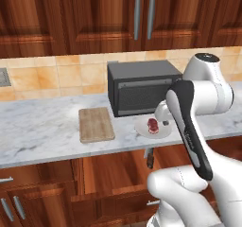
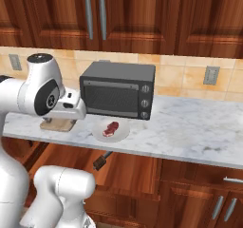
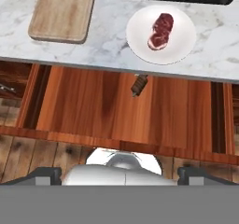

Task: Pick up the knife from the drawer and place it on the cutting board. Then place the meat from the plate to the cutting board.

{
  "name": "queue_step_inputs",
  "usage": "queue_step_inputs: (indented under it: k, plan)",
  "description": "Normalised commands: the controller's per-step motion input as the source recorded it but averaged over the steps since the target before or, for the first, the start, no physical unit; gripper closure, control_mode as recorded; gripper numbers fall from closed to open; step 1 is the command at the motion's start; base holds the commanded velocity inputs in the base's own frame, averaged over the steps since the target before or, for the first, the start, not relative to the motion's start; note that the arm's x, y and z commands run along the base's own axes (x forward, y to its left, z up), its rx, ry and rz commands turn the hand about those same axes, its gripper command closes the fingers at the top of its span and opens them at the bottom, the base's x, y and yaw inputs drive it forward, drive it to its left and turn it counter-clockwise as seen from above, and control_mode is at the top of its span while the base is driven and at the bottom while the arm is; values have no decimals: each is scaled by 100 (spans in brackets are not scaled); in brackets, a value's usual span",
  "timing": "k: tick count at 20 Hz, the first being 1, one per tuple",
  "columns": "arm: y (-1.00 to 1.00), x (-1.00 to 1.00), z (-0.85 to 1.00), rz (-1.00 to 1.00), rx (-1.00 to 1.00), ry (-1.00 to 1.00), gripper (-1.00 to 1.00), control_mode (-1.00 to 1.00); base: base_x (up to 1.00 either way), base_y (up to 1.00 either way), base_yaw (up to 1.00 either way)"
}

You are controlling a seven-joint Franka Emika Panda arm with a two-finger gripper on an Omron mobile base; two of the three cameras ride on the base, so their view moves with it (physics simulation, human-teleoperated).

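The drawer (image 3: pixel 116 107) stands pulled out under the marble counter, its wooden bottom bare. Only the knife's dark brown handle (image 3: pixel 139 85) shows at the drawer's back; the blade is hidden under the counter edge. The same knife handle (image 1: pixel 150 159) (image 2: pixel 102 161) shows just below the plate. The white plate (image 3: pixel 186 41) (image 1: pixel 142 129) (image 2: pixel 122 133) carries the meat (image 3: pixel 161 30) (image 1: pixel 152 124) (image 2: pixel 112 128). The cutting board (image 3: pixel 60 13) (image 1: pixel 96 124) lies bare to the plate's left; my arm hides most of the cutting board (image 2: pixel 52 125) only in the right base view. My gripper (image 3: pixel 120 174) hovers high above the drawer, open, holding nothing.
A black toaster oven (image 1: pixel 142 86) (image 2: pixel 118 90) stands on the counter right behind the plate. Wooden wall cabinets hang above. The drawer's front panel (image 3: pixel 93 139) juts out over the wooden floor, close below my hand.
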Motion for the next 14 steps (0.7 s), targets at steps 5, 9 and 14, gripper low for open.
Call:
queue_step_inputs:
  k: [5,9,14]
  plan:
    - [0,-40,0,0,0,0,-100,100,-14,0,0]
    - [0,0,0,0,0,0,-100,100,-93,0,0]
    - [0,0,0,0,0,0,-100,100,-99,0,0]
